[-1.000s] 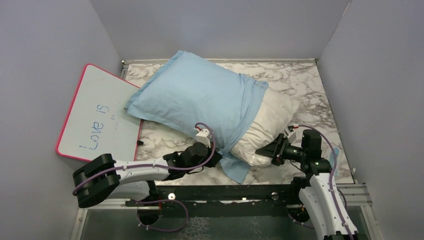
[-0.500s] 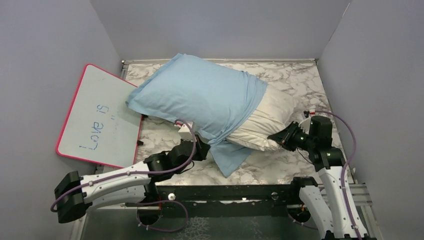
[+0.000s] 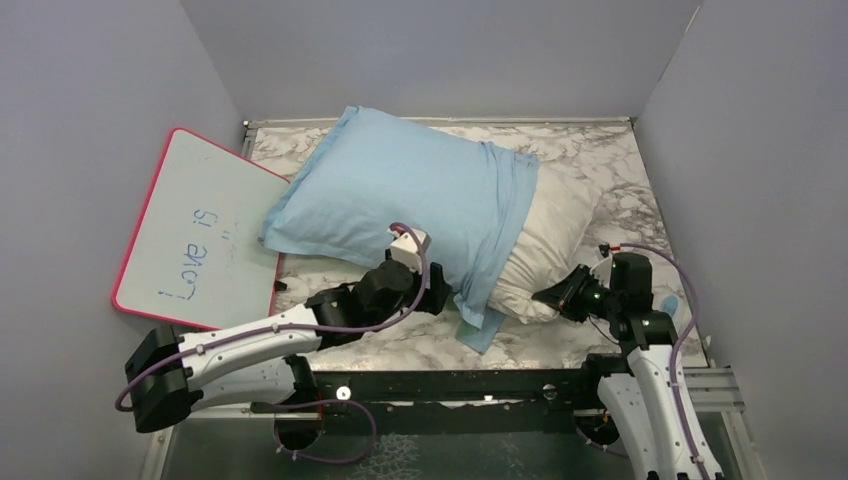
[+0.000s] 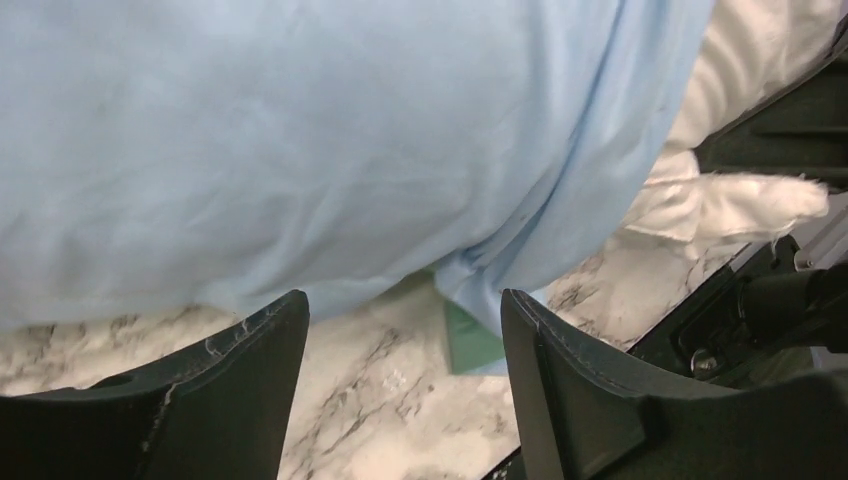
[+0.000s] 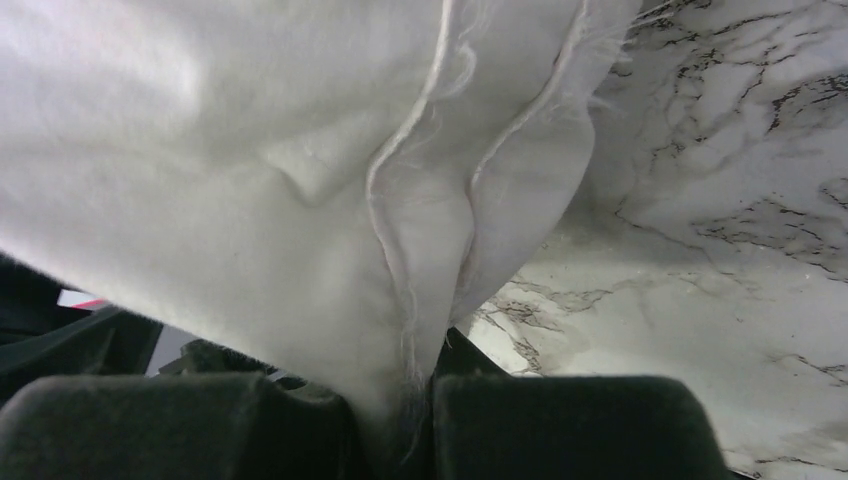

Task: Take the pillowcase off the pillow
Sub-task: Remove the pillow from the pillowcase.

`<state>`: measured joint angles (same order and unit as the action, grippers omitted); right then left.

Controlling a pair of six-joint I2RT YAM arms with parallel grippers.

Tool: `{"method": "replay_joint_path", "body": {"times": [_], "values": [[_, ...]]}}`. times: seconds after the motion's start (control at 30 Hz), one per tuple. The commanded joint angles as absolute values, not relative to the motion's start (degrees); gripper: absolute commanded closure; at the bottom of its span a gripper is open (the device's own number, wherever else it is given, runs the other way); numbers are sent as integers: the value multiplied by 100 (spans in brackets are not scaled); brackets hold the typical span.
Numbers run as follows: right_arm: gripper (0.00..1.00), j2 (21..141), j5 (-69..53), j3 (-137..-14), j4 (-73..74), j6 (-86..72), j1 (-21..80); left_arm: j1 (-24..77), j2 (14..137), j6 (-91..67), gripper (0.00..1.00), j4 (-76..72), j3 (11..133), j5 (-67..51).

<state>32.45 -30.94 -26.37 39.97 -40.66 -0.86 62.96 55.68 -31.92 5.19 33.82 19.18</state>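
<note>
The light blue pillowcase (image 3: 410, 205) covers the left and middle of the off-white pillow (image 3: 545, 235), whose bare right end sticks out on the marble table. A loose flap (image 3: 478, 325) of the case hangs at the near edge, showing a green inner face (image 4: 470, 340). My left gripper (image 3: 442, 293) is open just in front of the case's near edge (image 4: 300, 130), with tabletop and the loose flap showing between its fingers (image 4: 400, 300). My right gripper (image 3: 541, 296) is shut on the pillow's near right corner, and white fabric (image 5: 250, 150) is pinched between its pads (image 5: 425, 385).
A pink-rimmed whiteboard (image 3: 195, 235) with blue writing leans at the left, its edge close to the pillowcase's left corner. Grey walls enclose the marble table (image 3: 590, 165) on three sides. A black rail (image 3: 450, 385) runs along the near edge by the arm bases.
My left gripper let go of the pillowcase's near edge and opened, and the flap dropped back. My right gripper closed on the pillow's corner and holds it. The pillow shifted slightly.
</note>
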Motion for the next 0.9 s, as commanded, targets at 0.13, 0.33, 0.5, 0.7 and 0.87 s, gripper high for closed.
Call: {"method": "replay_joint_path", "body": {"times": [0.13, 0.33, 0.5, 0.7, 0.87], "values": [[92, 2947, -3299, -2530, 4128, -4094, -106, 6293, 7105, -2272, 27, 28, 4509, 1654], [92, 2991, -3153, -2559, 4226, -4031, -105, 6293, 7753, -2186, 51, 229, 5050, 2372], [95, 3119, -2658, -2847, 4408, -3938, -105, 6244, 7657, -2371, 100, 741, 5016, 3371], [100, 3595, -1946, -3150, 4365, -3910, -106, 5573, 7001, -2810, 100, 1431, 4394, 3704], [100, 3783, -1601, -3477, 4343, -3952, -106, 4775, 6103, -3024, 100, 1714, 3800, 3492]]}}
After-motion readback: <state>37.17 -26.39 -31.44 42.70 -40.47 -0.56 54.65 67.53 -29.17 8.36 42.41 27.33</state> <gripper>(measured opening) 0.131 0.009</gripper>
